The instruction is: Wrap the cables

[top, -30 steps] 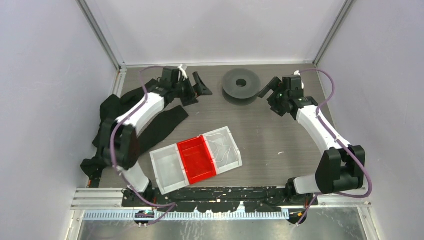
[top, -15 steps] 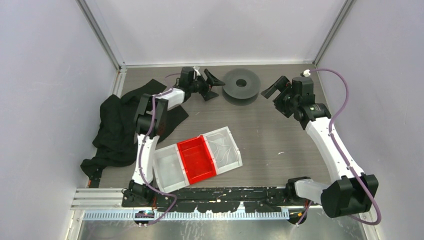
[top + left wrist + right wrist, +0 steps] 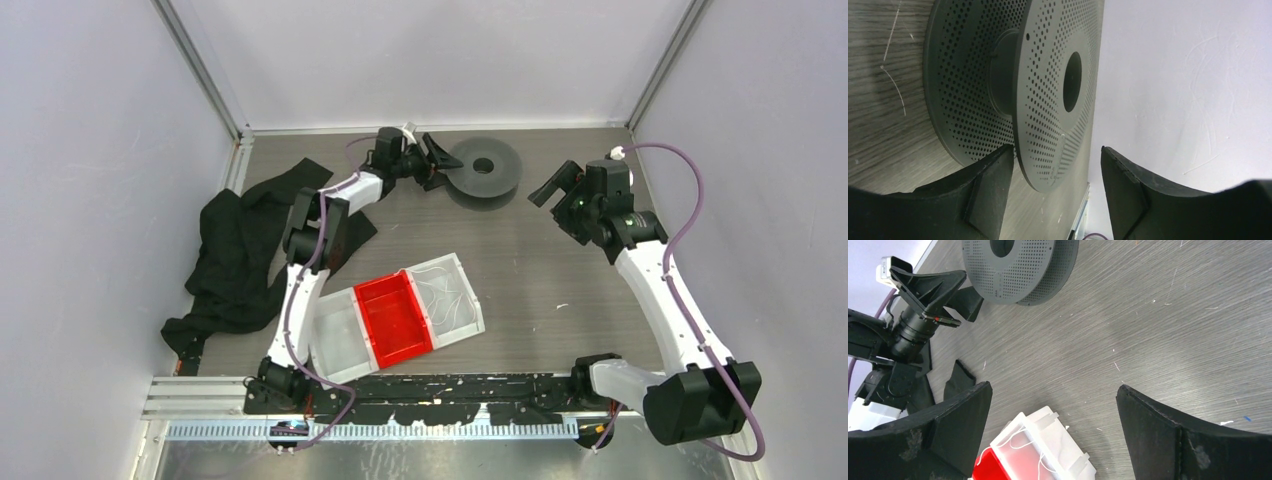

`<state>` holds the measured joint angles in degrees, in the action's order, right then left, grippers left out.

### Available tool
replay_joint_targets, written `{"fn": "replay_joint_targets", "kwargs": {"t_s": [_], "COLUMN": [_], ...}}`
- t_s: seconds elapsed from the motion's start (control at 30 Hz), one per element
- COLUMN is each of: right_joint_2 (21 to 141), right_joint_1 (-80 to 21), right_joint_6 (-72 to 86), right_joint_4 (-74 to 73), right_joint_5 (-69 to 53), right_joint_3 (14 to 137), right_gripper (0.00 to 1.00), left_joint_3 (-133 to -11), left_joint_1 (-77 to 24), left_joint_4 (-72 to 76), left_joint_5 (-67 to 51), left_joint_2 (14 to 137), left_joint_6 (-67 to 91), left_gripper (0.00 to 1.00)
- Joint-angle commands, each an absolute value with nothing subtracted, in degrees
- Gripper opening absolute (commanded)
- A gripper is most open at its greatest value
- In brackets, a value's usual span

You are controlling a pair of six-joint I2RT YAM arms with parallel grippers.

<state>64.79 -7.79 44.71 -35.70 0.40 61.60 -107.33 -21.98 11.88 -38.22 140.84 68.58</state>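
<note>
I judged the step was grabbing the spool (image 3: 1043, 100); my left gripper (image 3: 1056, 152) stood apart around its rim; my right gripper (image 3: 1053, 388) hung wide apart beside it; next I needed a firm pinch.

You are looking into a robot test cell in a lab, not a home. Plain pale walls (image 3: 100, 150) close the grey wood-grain table (image 3: 540, 250) on three sides, joined by bare aluminium profiles (image 3: 200, 70). The left arm (image 3: 300, 300) and the right arm (image 3: 655, 280) are bolted at a slotted metal rail (image 3: 195, 398). On the table lie a perforated grey spool (image 3: 483, 170), plastic sorting bins (image 3: 395, 318) and a black cloth (image 3: 230, 260).
</note>
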Motion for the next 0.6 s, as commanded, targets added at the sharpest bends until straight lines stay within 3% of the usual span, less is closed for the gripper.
{"fn": "replay_joint_targets", "kwargs": {"t_s": [0.0, 0.13, 0.27, 0.5, 0.57], "right_joint_2": [62.4, 62.1, 61.6, 60.2, 60.1], "right_joint_1": [-7.8, -7.8, -7.8, -7.8, -7.8], "right_joint_6": [43.8, 43.8, 43.9, 44.2, 44.3], "right_joint_4": [-36.3, -37.2, -38.1, -38.9, -38.9], "right_joint_5": [1.8, 1.8, 2.2, 2.8, 2.6], "right_joint_3": [62.2, 62.1, 62.1, 61.4, 61.4], "right_gripper": [1.0, 1.0, 1.0, 1.0, 1.0], "left_joint_3": [-109.5, -111.1, -114.0, -121.0, -123.5], "left_joint_1": [-22.6, -23.0, -23.1, -22.9, -22.7], "left_joint_4": [12.0, 12.7, 12.7, 3.5, -4.3], "left_joint_5": [-39.4, -39.5, -39.3, -39.6, -39.4], "left_joint_2": [141.6, 143.2, 145.5, 144.5, 142.2], "left_joint_6": [66.8, 66.5, 66.9, 60.5, 54.9], "left_gripper": [0.65, 0.63, 0.51, 0.02, 0.0]}}
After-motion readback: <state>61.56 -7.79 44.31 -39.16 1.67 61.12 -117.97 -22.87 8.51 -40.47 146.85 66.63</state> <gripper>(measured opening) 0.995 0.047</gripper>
